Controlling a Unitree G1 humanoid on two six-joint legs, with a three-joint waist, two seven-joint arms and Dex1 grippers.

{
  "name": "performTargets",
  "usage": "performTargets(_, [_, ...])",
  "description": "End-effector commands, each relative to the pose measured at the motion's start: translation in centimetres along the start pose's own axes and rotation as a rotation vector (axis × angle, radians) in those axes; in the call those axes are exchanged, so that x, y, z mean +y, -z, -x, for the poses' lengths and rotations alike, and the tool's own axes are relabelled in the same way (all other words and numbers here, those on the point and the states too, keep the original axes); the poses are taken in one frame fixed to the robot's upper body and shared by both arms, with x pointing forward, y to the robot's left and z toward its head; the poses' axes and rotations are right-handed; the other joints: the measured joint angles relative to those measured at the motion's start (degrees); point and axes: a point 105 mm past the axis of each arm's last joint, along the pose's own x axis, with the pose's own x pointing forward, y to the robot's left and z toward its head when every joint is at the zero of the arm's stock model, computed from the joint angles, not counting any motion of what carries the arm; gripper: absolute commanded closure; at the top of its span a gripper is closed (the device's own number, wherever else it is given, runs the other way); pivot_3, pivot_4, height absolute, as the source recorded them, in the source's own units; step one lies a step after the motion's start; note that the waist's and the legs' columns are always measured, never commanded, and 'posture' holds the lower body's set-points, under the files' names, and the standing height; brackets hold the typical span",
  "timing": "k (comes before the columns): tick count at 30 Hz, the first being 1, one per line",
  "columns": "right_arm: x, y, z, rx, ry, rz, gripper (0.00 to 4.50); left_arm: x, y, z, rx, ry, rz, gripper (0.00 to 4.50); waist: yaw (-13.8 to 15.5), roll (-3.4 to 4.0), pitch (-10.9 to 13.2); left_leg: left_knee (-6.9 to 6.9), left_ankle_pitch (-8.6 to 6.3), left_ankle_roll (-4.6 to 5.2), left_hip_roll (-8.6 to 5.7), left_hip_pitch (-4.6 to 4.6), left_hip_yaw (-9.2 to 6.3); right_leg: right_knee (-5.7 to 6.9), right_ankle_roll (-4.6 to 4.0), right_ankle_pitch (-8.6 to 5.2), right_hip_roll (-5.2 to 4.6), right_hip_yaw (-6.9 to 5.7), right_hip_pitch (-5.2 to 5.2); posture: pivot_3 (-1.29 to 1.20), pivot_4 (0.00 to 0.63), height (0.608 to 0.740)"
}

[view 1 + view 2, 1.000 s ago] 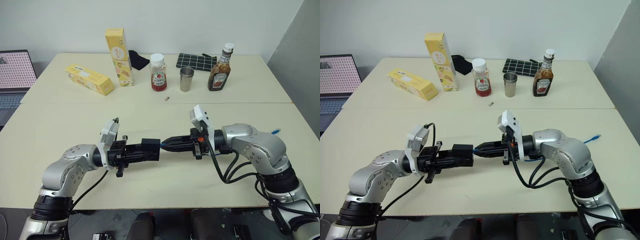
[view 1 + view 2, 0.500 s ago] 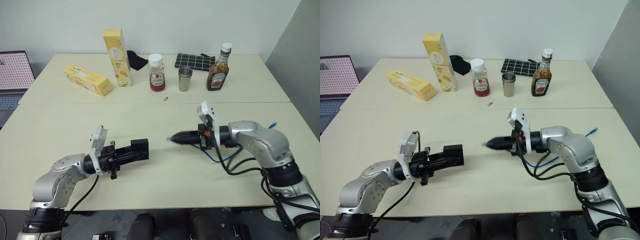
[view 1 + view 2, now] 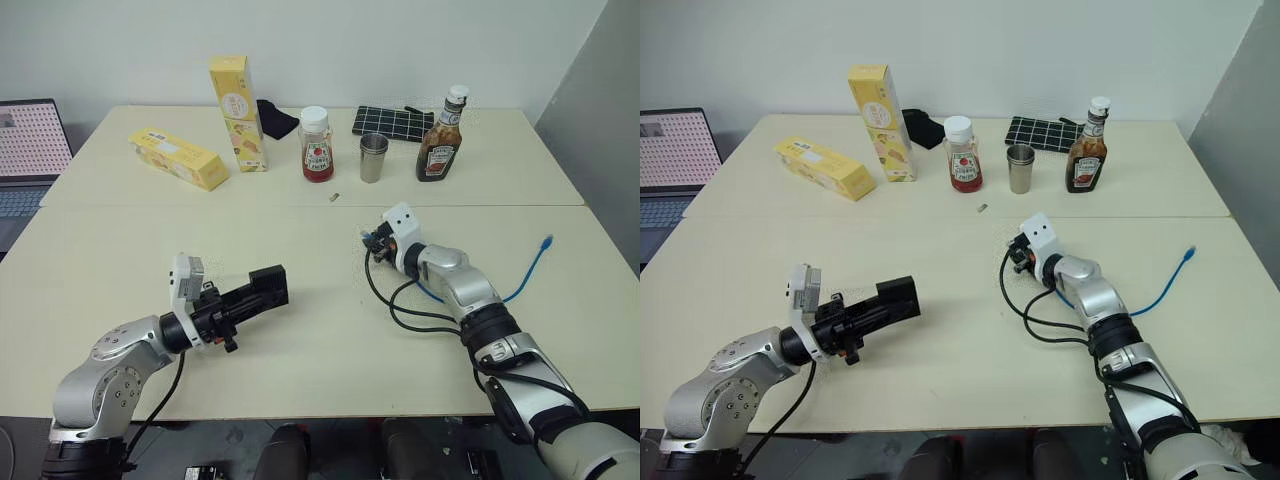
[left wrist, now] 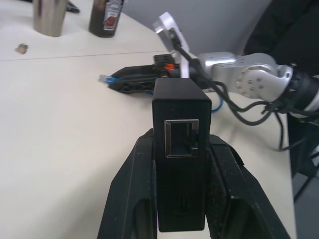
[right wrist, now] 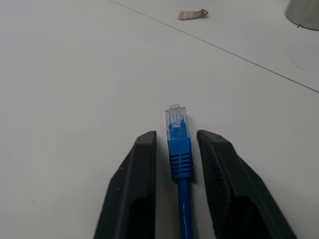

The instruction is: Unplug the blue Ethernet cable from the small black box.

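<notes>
1. Left eye view, far left: a laptop [image 3: 28,150] sits beyond the table's [image 3: 90,250] left edge, its screen lit.
2. At the back left of the table a yellow box [image 3: 180,159] lies flat, and just beside it a tall yellow carton [image 3: 238,113] stands upright, with a dark cloth [image 3: 276,119] bunched behind it.
3. The left gripper [image 3: 262,292] is in the near left part of the table, pointing toward the middle. Its jaws are clamped on the small black box [image 3: 268,287], one finger on each side. In the left wrist view the box [image 4: 181,154] stands between the two fingers [image 4: 130,194] with a port facing back toward the wrist, and nothing is plugged into that port.
4. Around the middle of the back row stand a ketchup bottle [image 3: 317,144] and a metal cup [image 3: 373,158]; a small brown scrap [image 3: 334,198] lies on the table in front of them.
5. The right gripper [image 3: 372,241] is right of centre, well apart from the box. In the right wrist view its jaws stand narrowly parted, with the plug of the blue Ethernet cable [image 5: 178,137] lying between the fingers [image 5: 135,189]; small gaps show on both sides of the plug, which rests on the table.
6. Behind the cup lies a black grid-patterned cloth [image 3: 392,122], and a brown sauce bottle [image 3: 441,138] stands to its right.
7. The cable [image 3: 524,277] runs on across the table to the right, ending in a second plug near the right edge.
</notes>
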Motion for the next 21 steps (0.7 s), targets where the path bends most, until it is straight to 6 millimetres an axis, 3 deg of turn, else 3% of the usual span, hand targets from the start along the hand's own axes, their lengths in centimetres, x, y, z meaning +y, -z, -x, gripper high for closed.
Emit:
performTargets(1, [-0.2,-3.1,1.6,-0.097,-0.067,0.034,2.01,1.3,-1.2,0.1,-0.023,-0.122,-0.101,3.72,0.09,0.02,0.01,0.0,0.0,0.0,0.0,0.0,-0.02,0.0,0.0,0.0,0.0,-0.01,0.0,0.0,0.15,0.74])
performTargets(4, [1.1,-4.7,3.6,-0.139,-0.198,0.091,1.28,3.4,-1.8,0.1,-0.058,-0.261,-0.19,3.72,0.34,0.03,0.02,0.01,0.0,0.0,-0.01,-0.01,-0.02,-0.01,0.0,0.0,0.0,-0.03,0.0,0.0,0.15,0.74])
performTargets(7, [3.1,-6.4,5.5,-0.179,-0.329,0.184,1.28,5.3,-2.3,0.4,-0.091,-0.384,-0.319,3.72,0.47,0.03,0.02,0.01,0.0,0.0,-0.01,-0.01,-0.04,-0.03,0.0,0.0,-0.01,-0.06,0.02,0.0,0.15,0.74])
performTargets(11, [7.6,-8.8,7.6,-0.243,-0.534,0.26,1.28,8.3,-3.1,1.6,-0.198,-0.601,-0.43,3.72,0.2,0.03,0.02,0.0,0.0,0.01,-0.01,0.01,-0.01,-0.03,0.0,0.0,-0.02,-0.03,0.01,0.0,0.15,0.74])
performTargets(15, [10.0,-10.1,7.4,-0.274,-0.584,0.282,1.28,10.9,-2.5,2.5,-0.216,-0.757,-0.521,3.72,0.27,0.01,0.0,0.01,0.0,0.0,-0.02,0.03,-0.07,0.0,-0.01,0.01,0.0,-0.09,0.0,0.0,0.15,0.74])
performTargets(21, [10.9,-10.1,6.3,-0.257,-0.584,0.311,1.28,13.1,-0.6,2.4,-0.239,-0.855,-0.432,3.72,0.55,-0.01,-0.01,0.08,0.0,0.0,-0.07,-0.04,-0.08,-0.01,0.03,0.02,-0.05,-0.14,0.01,0.0,0.15,0.74])
